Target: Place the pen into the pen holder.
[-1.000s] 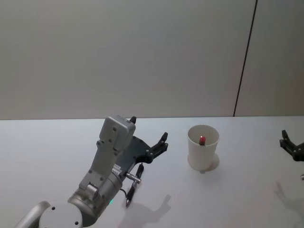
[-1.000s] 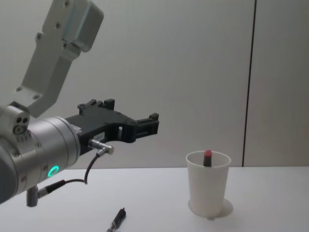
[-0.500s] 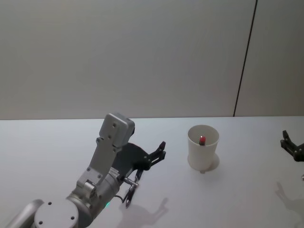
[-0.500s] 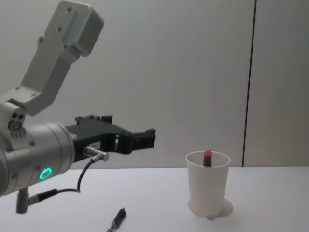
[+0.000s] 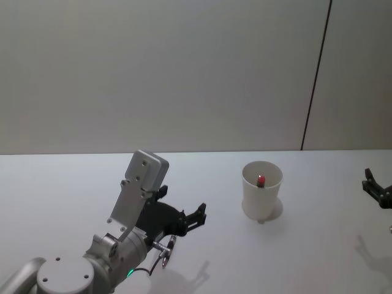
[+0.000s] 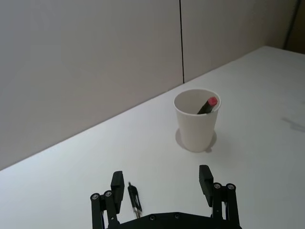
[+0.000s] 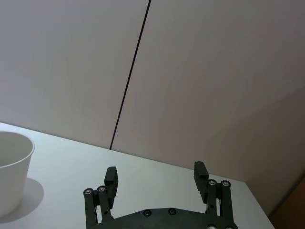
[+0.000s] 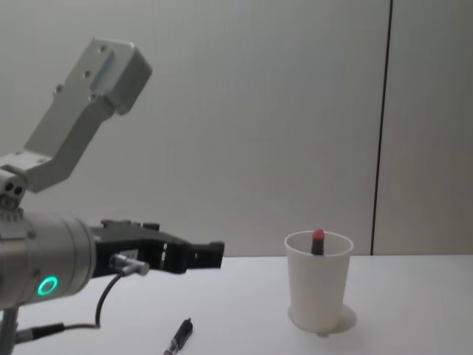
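Note:
A black pen (image 6: 134,200) lies flat on the white table (image 5: 61,196), seen low in the chest view as pen (image 8: 179,336) and partly under my left gripper as pen (image 5: 167,250). My left gripper (image 6: 161,176) hangs open just above the pen, nothing between its fingers, also seen as left gripper (image 5: 184,207) and left gripper (image 8: 207,255). The pen holder (image 5: 262,197), a white paper cup, stands upright to the right as pen holder (image 6: 196,124) and pen holder (image 8: 319,292). A red-tipped pen (image 6: 208,105) leans inside it. My right gripper (image 7: 155,171) rests open at the table's right side.
A plain grey wall with a dark vertical seam (image 5: 315,73) stands behind the table. The right gripper (image 5: 376,188) sits at the far right edge, well away from the cup (image 7: 12,176). Bare tabletop lies between the black pen and the cup.
My left gripper has come down and drawn back toward me, ending low over the black pen. The pen, the cup and the right gripper have stayed put.

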